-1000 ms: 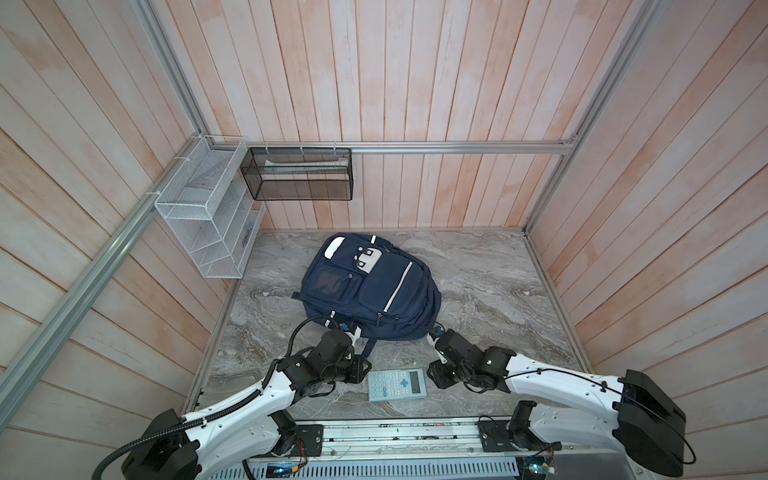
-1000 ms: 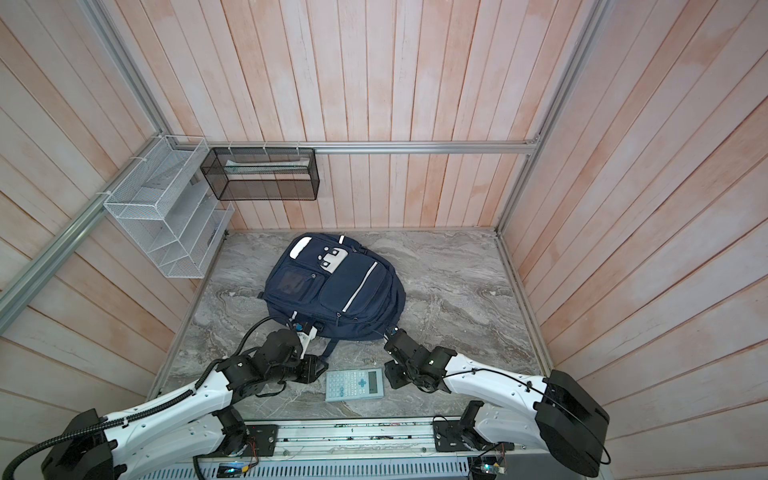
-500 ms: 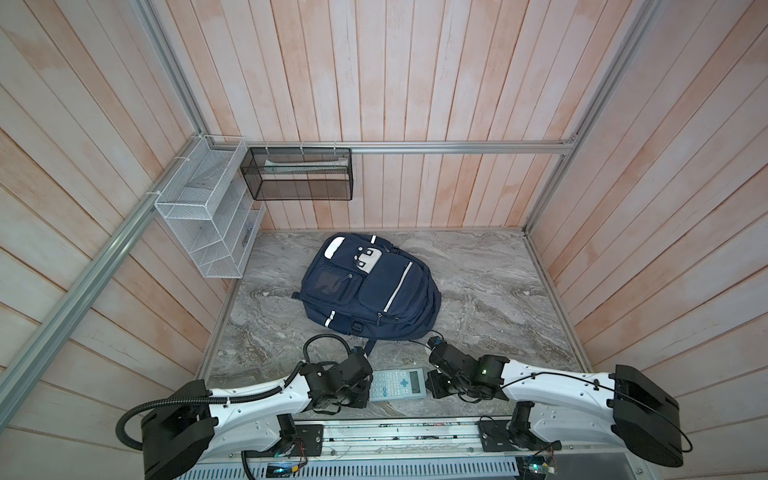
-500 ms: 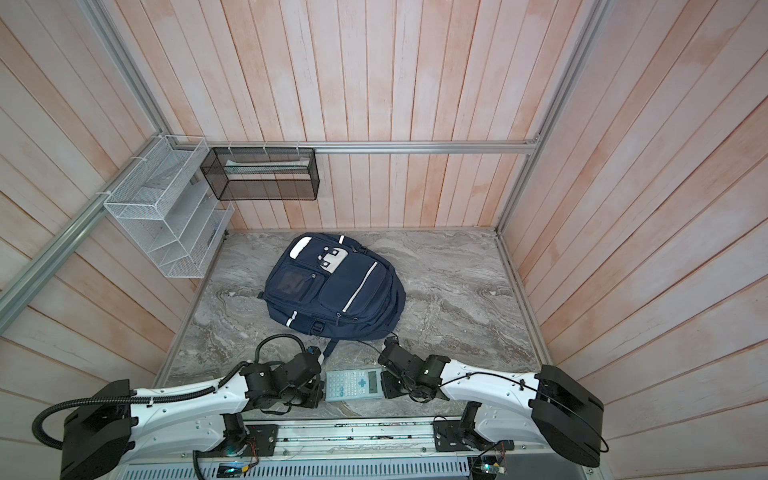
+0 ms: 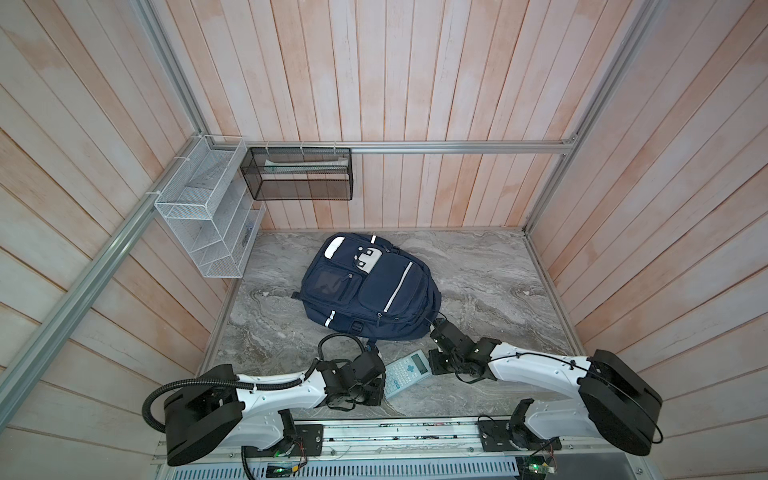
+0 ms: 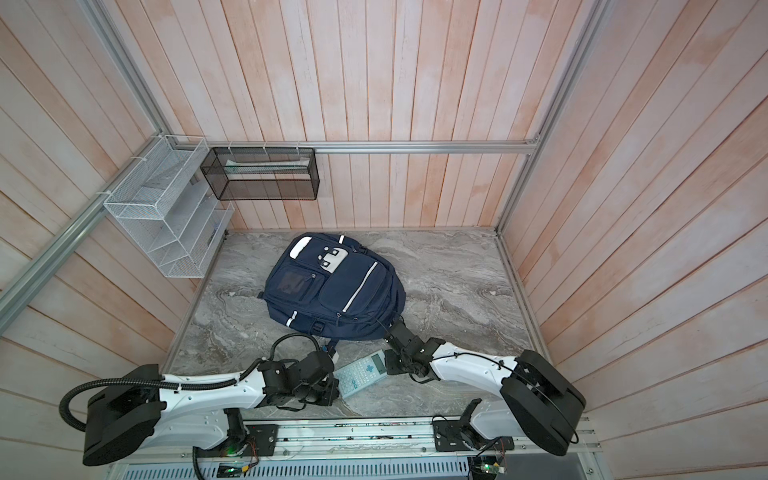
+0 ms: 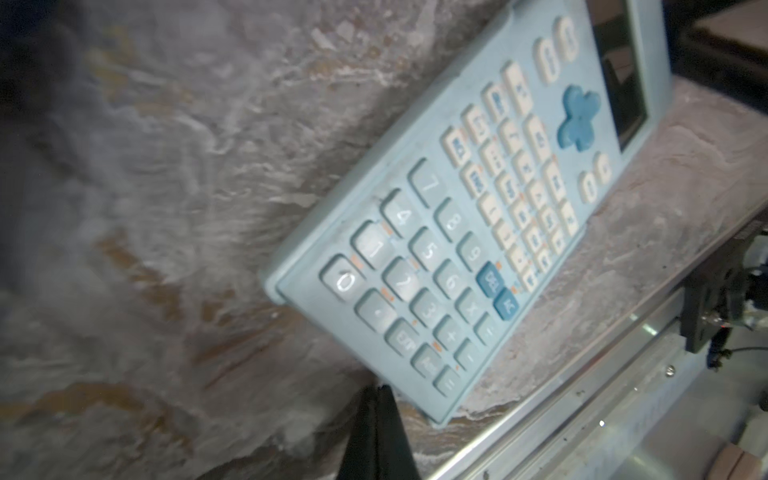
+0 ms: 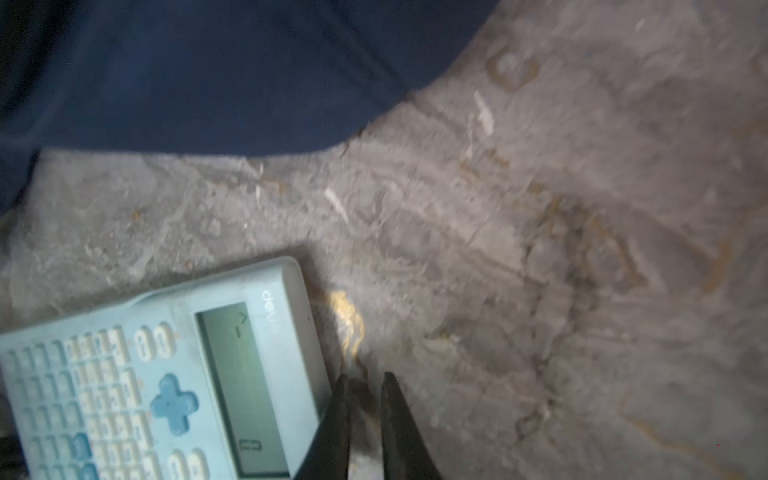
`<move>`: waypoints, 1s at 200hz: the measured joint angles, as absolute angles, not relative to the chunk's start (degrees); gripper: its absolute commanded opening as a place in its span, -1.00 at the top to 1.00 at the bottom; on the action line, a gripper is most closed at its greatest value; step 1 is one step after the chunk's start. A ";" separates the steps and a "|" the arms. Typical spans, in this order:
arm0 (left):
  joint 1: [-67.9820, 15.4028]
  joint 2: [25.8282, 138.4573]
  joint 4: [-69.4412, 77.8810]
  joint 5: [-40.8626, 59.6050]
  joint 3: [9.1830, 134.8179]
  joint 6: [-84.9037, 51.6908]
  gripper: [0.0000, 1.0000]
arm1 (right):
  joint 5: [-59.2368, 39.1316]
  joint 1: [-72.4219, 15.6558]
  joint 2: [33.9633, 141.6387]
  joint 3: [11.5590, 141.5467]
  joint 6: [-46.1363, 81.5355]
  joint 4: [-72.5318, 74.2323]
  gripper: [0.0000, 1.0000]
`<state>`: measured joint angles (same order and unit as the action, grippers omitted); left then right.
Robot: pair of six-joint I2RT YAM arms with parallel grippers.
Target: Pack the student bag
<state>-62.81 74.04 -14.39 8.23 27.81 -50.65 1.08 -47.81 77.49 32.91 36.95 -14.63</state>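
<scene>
Pale wooden plank walls [image 5: 415, 83] enclose a grey marbled tabletop [image 5: 490, 266]. The student bag [image 5: 374, 291] lies front-up mid-table, toward the back. Near the front edge a light-blue calculator [image 5: 405, 372] sits between the left gripper [image 7: 376, 390], its fingers pressed together, and the right gripper [image 8: 365, 378], its fingers slightly parted and empty.

I'm seeing the student bag [image 5: 374, 291] lying on the grey marble tabletop [image 5: 498, 291]. A light-blue calculator [image 5: 405, 372] is lying near it.

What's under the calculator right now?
Bare marble table shows around the calculator; nothing pokes out from beneath. The patch directly under it is covered, so I can't confirm it.
</scene>
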 measured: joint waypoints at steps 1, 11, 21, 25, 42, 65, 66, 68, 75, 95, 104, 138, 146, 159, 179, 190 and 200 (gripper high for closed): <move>-62.83 74.22 -14.17 8.43 27.88 -50.63 0.99 | 1.02 -47.55 77.69 33.15 36.69 -14.61 0.65; -63.07 75.18 -12.56 9.61 28.08 -50.57 0.97 | 0.51 -45.78 78.85 34.72 34.70 -14.52 0.63; -63.20 75.42 -11.42 10.63 28.08 -50.39 0.95 | 0.51 -44.45 79.05 35.81 33.17 -14.59 0.54; -63.26 75.35 -11.05 11.18 28.08 -50.30 0.93 | 0.60 -43.97 78.81 36.16 32.91 -14.66 0.49; -63.35 74.61 -10.13 12.86 28.08 -49.67 0.79 | 1.43 -42.65 76.51 36.51 31.05 -15.44 0.12; -63.35 71.11 -11.29 13.89 28.12 -47.44 0.22 | 2.02 -42.30 71.13 36.45 32.16 -18.48 -0.32; -63.35 70.85 -11.38 13.85 28.14 -47.51 0.20 | 2.04 -42.30 70.96 36.45 32.12 -18.57 -0.32; -63.35 70.48 -11.55 13.85 28.16 -47.79 0.16 | 2.00 -42.28 70.46 36.45 31.77 -18.94 -0.34; -63.33 69.01 -12.53 13.82 28.42 -47.33 0.06 | 1.78 -42.28 68.97 36.36 32.75 -19.77 -0.41; -62.81 64.79 -14.85 12.27 29.65 -46.37 -0.08 | -0.71 -42.44 64.49 34.44 37.08 -21.04 -0.47; -61.84 63.22 -15.16 11.42 30.20 -46.00 -0.09 | -2.44 -43.11 62.43 32.42 39.68 -20.82 -0.49; -54.17 64.31 -12.05 10.44 30.59 -44.18 0.84 | -6.15 -51.00 58.83 25.32 49.45 -19.55 -0.65; -52.71 65.91 -10.68 10.24 30.59 -43.72 0.87 | -6.63 -52.88 58.83 24.58 51.40 -19.00 -0.64; -51.72 68.55 -9.17 9.61 30.59 -42.59 0.86 | -7.27 -54.50 58.81 23.55 53.95 -17.17 -0.63; -51.59 73.17 -9.89 7.55 31.62 -41.36 0.91 | -8.25 -55.00 58.92 21.61 57.01 -12.88 -0.63; -51.68 75.99 -11.14 6.17 33.10 -40.66 0.98 | -8.95 -55.02 59.61 21.15 57.60 -11.07 -0.65; -51.99 78.32 -11.94 4.91 34.44 -40.49 1.00 | -9.23 -55.05 60.95 21.28 57.67 -9.28 -0.65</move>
<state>-51.99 78.32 -11.94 4.91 34.44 -40.49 -9.23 -55.05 60.95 21.28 57.67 -9.28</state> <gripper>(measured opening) 0.047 0.823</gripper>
